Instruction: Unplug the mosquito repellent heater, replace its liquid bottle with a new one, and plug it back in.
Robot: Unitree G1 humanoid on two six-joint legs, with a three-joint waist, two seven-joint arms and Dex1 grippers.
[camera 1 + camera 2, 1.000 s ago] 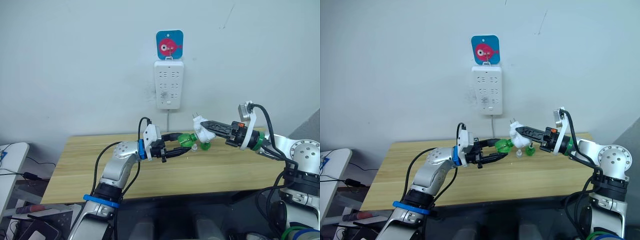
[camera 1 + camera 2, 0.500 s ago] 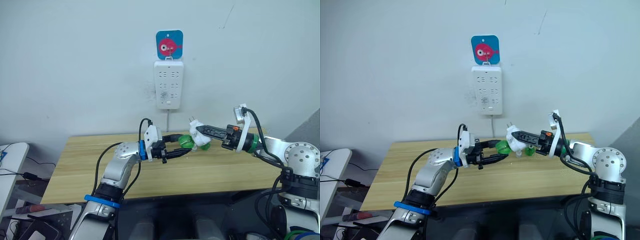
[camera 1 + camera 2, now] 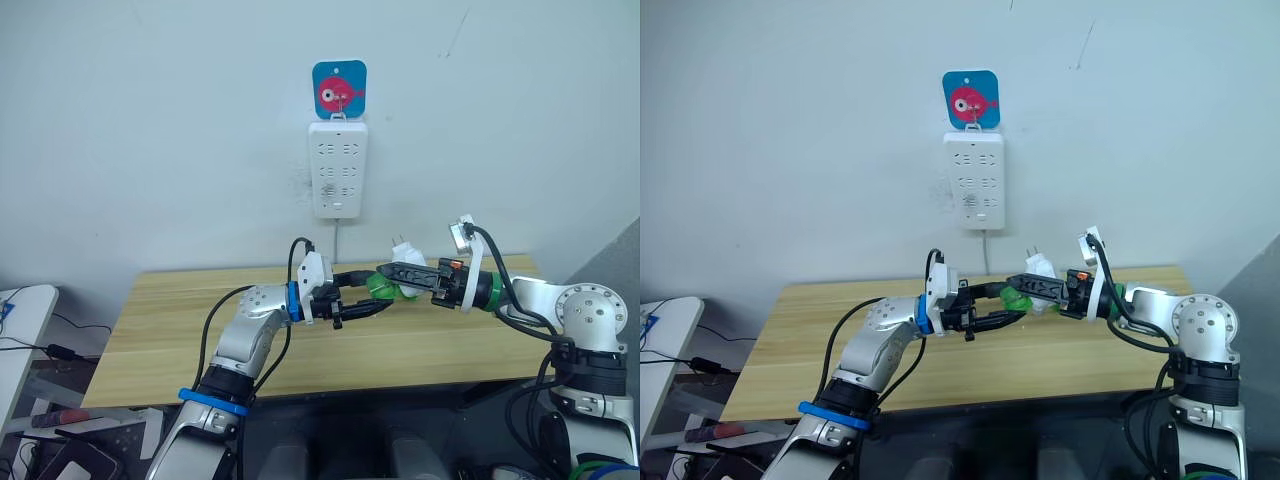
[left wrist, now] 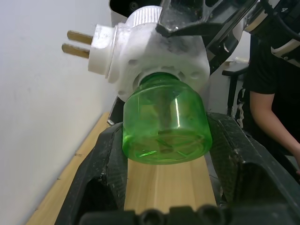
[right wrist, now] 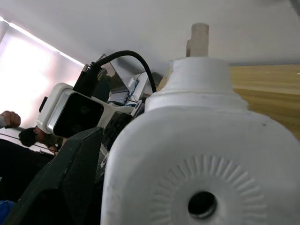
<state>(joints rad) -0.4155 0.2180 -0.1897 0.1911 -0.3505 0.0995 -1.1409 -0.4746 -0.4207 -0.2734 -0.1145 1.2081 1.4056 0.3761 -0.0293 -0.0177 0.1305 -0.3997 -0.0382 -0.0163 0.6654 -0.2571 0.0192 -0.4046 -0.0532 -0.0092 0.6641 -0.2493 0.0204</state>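
Observation:
The mosquito repellent heater (image 3: 402, 248), white and rounded with its two prongs pointing up toward the wall, hangs above the table with my right gripper (image 3: 392, 272) shut on it. A small green liquid bottle (image 4: 164, 124) sits neck-first in the heater's (image 4: 159, 47) socket. My left gripper (image 3: 375, 292) is shut on that bottle, and its black fingers (image 4: 108, 159) press against both sides. The two grippers meet tip to tip over the middle of the wooden table (image 3: 200, 330).
A tall white power strip (image 3: 338, 168) hangs on the wall above the grippers, under a blue card with a pink fish (image 3: 339, 88). A person in black (image 4: 272, 93) stands beyond the table's end. A white side table (image 3: 20, 305) stands at far left.
My right gripper has moved left, the heater's prongs still up. The left gripper moved slightly right, and the bottle's neck now sits in the heater.

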